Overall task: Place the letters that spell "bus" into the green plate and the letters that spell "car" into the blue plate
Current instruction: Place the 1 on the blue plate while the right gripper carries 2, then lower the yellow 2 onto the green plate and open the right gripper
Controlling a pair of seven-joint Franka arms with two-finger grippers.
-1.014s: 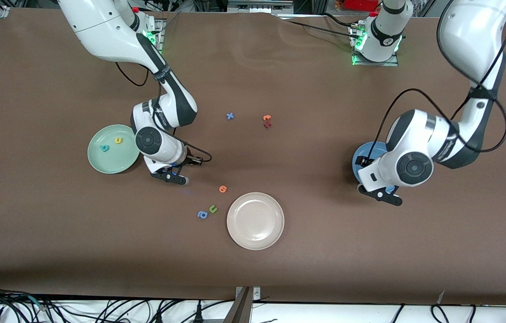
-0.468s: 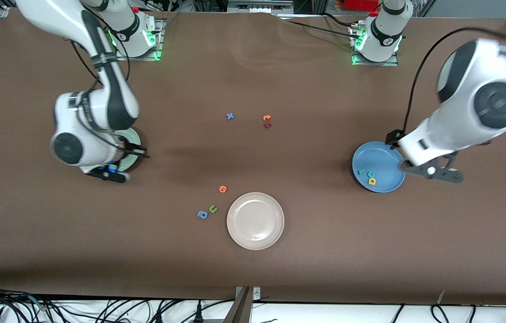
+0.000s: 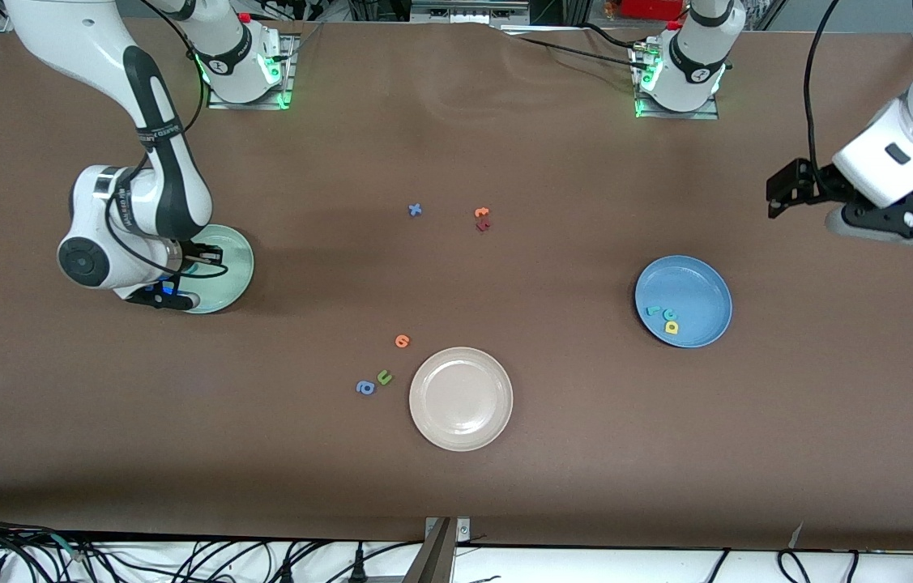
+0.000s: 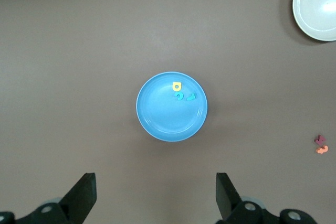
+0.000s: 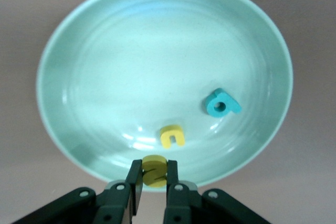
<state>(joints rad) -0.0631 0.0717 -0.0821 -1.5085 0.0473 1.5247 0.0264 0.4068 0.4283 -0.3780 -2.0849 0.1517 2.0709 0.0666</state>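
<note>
My right gripper (image 5: 154,170) is shut on the yellow "s" (image 5: 155,166) and holds it just above the rim of the green plate (image 5: 79,35). Inside that plate lie the teal "b" (image 5: 221,104) and the yellow "u" (image 5: 172,136). In the front view the right gripper (image 3: 172,300) covers the left part of the green plate (image 3: 236,261). The blue plate (image 3: 695,283) holds the teal "r" (image 3: 652,310), teal "c" (image 3: 669,313) and yellow "a" (image 3: 671,327). My left gripper (image 3: 902,225) hangs open and empty, high over bare table at the left arm's end, clear of the blue plate (image 4: 157,119).
A cream plate (image 3: 461,398) sits near the front camera at mid-table. Beside it lie an orange letter (image 3: 402,341), a green "u" (image 3: 384,376) and a blue "a" (image 3: 365,388). Farther from the camera are a blue "x" (image 3: 415,210) and an orange letter (image 3: 482,213) touching a dark red one.
My right gripper carried the "s" from beside the green plate to over it. My left arm rose and swung away from the blue plate, uncovering its three letters.
</note>
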